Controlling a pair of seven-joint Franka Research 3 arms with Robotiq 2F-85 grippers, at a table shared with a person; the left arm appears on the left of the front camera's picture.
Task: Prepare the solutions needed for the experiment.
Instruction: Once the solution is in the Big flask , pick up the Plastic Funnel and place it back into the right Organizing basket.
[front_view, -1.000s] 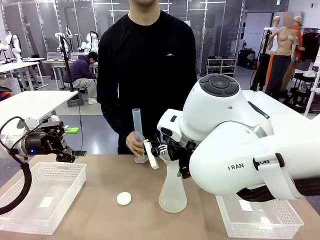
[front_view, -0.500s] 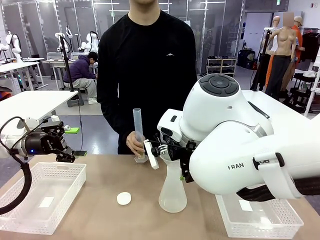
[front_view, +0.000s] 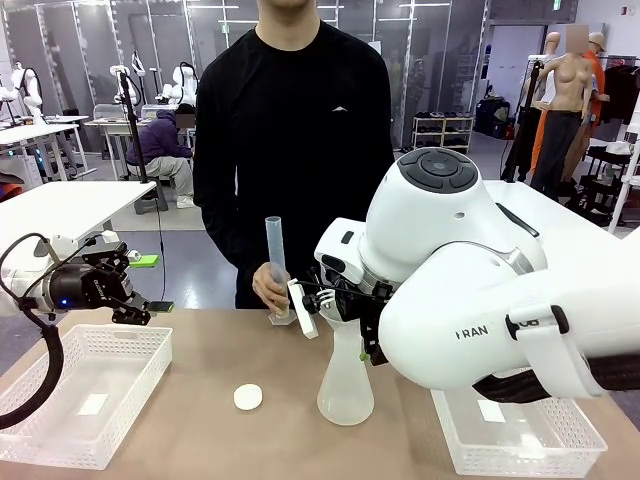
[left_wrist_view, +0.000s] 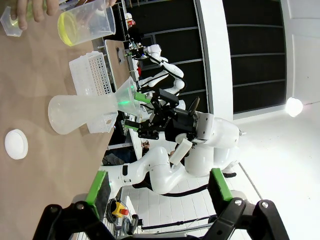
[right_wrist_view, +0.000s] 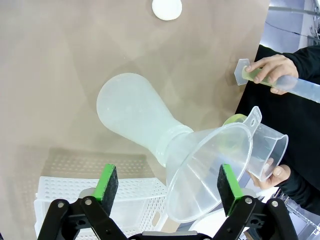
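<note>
A translucent conical flask (front_view: 345, 385) (right_wrist_view: 135, 115) stands on the table with a clear funnel (right_wrist_view: 210, 165) in its neck. My right gripper (right_wrist_view: 167, 182) is open, its green pads (right_wrist_view: 107, 182) wide on either side of the funnel. The person's hand (right_wrist_view: 275, 172) holds a clear beaker (right_wrist_view: 267, 147) (left_wrist_view: 85, 25) of the pale yellow-green solution (left_wrist_view: 70, 27) close to the funnel's rim. Their other hand (front_view: 270, 290) steadies a graduated cylinder (front_view: 273, 260) standing on the table. My left gripper (front_view: 150, 283) (left_wrist_view: 157, 184) is open and empty above the left basket.
A white cap (front_view: 248, 397) lies on the table left of the flask. One white basket (front_view: 80, 390) sits at the front left, another (front_view: 510, 435) at the front right under my right arm. The bulky right arm hides most of the funnel in the front view.
</note>
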